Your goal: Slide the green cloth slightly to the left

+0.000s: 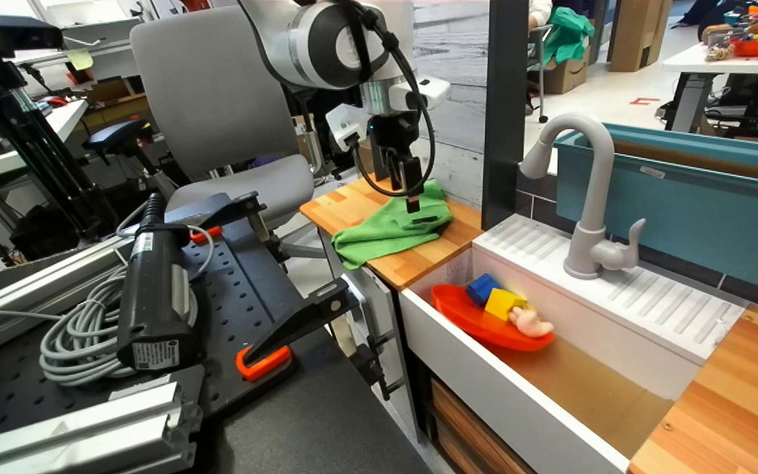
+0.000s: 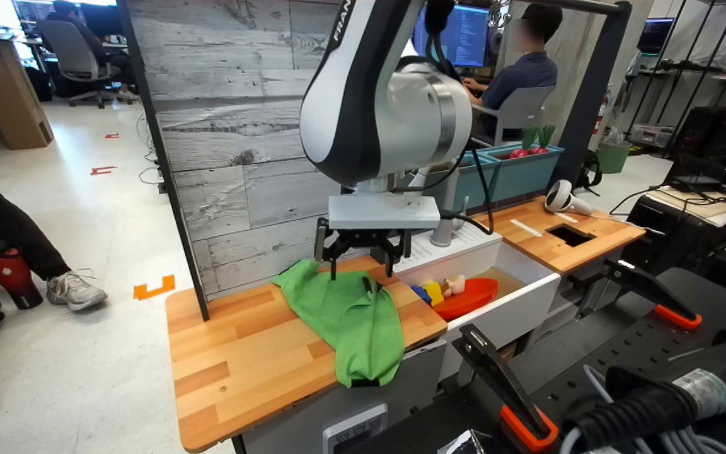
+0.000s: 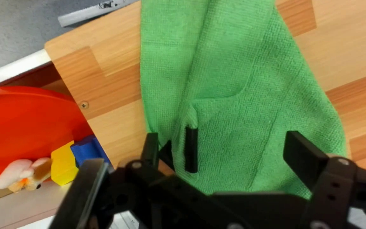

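The green cloth [image 1: 399, 227] lies crumpled on the wooden counter, with one end draped over the counter's edge. It also shows in an exterior view [image 2: 363, 321] and in the wrist view [image 3: 233, 133]. A fold with a black tag [image 3: 191, 149] stands up on it. My gripper [image 3: 219, 149] is open, with its two fingers wide apart over the cloth and nothing between them but cloth below. In an exterior view the gripper [image 2: 361, 275] points down above the cloth's rear part. The fingertips do not touch the cloth.
The wooden counter [image 2: 256, 359] borders a white sink [image 2: 514, 321] holding a red bowl [image 2: 464, 302] with blue and yellow blocks and a pale toy. A plank wall [image 2: 230, 157] stands behind the counter. A faucet [image 1: 593, 191] rises beside the sink. A black table [image 1: 326, 408] with clamps is in front.
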